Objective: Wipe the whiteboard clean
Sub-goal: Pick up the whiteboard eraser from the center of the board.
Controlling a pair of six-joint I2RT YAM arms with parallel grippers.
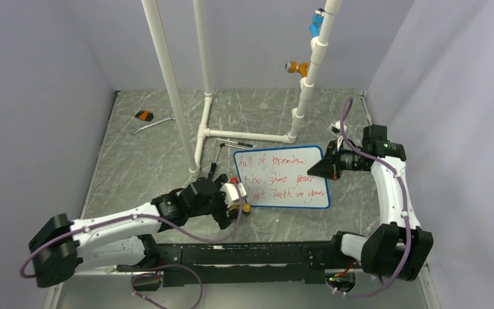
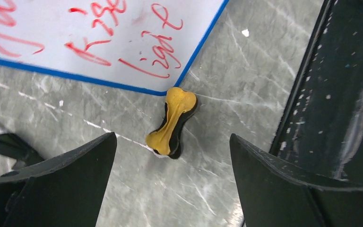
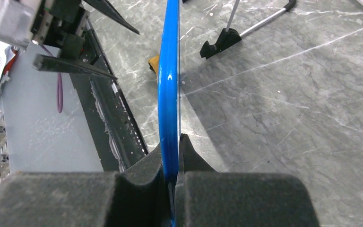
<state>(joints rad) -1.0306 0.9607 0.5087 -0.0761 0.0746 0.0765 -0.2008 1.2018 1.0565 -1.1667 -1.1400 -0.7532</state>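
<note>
At the right short edge of the whiteboard, my right gripper is clamped on the thin, glossy blue frame, with coarse black pads pressed to either side. The board is a rounded-corner rectangle. Its long axis runs left to right along the near edge of the table, and the red handwriting follows that axis. It is tilted, with its right end raised. At the board's near-left corner, my left gripper hangs with its smooth black fingers wide apart above a small bone-shaped yellow block. The block has a black underlayer and lies on the scratched, grey marbled surface.
</note>
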